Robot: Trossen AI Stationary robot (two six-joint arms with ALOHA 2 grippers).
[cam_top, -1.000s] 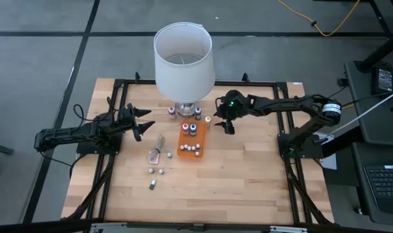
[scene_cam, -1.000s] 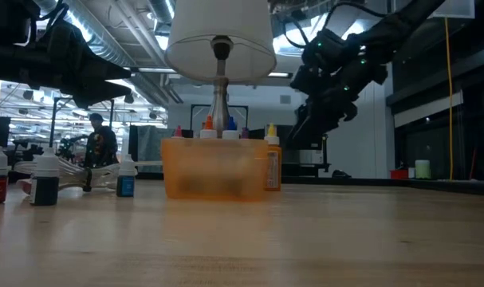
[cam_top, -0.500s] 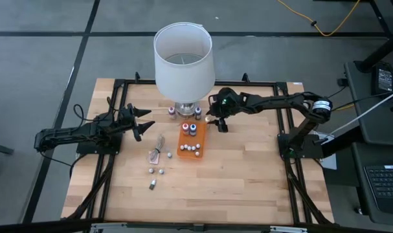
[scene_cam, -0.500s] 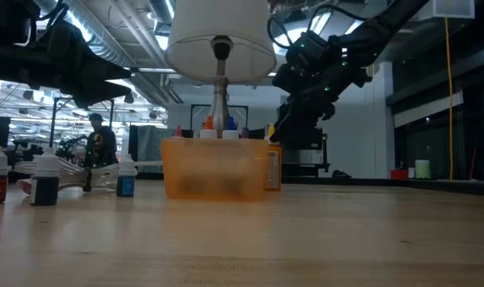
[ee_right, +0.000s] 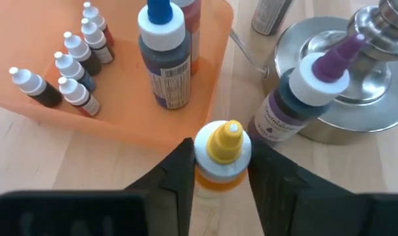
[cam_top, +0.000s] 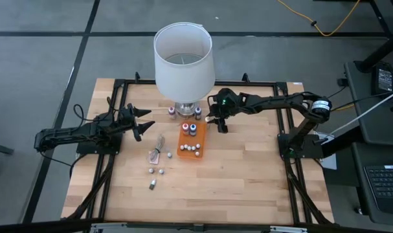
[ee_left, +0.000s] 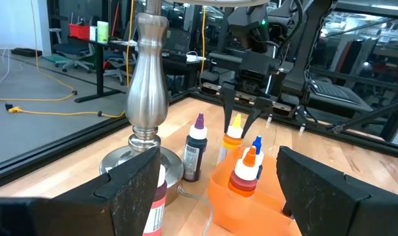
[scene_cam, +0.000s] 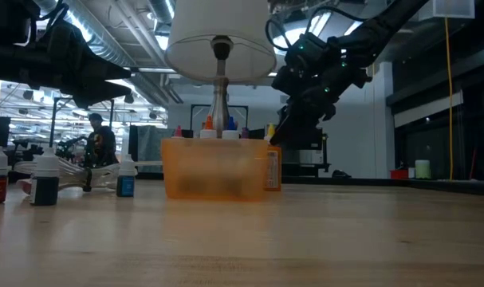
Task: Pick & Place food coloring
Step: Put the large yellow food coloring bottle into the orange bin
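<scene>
Right now the right gripper (ee_right: pixel 219 172) reaches in beside the lamp (cam_top: pixel 183 61), its jaws narrowed around a yellow-capped bottle (ee_right: pixel 223 155), fingers pressing its white collar on both sides. That bottle stands on the table (cam_top: pixel 248 175) just right of the orange tray (cam_top: pixel 183 153), near a purple-capped bottle (ee_right: pixel 302 97) at the lamp's base. Over on the left, the left gripper (cam_top: pixel 139 121) hangs wide open, holding nothing. Labels on the bottles carry print too small to read. Inside the tray stand a blue-capped bottle (ee_right: pixel 164 59) and a cluster of tiny white-capped droppers (ee_right: pixel 71 69). More small bottles (cam_top: pixel 156 171) lie scattered near the tray's left, by a bundled cord (cam_top: pixel 158 147).
</scene>
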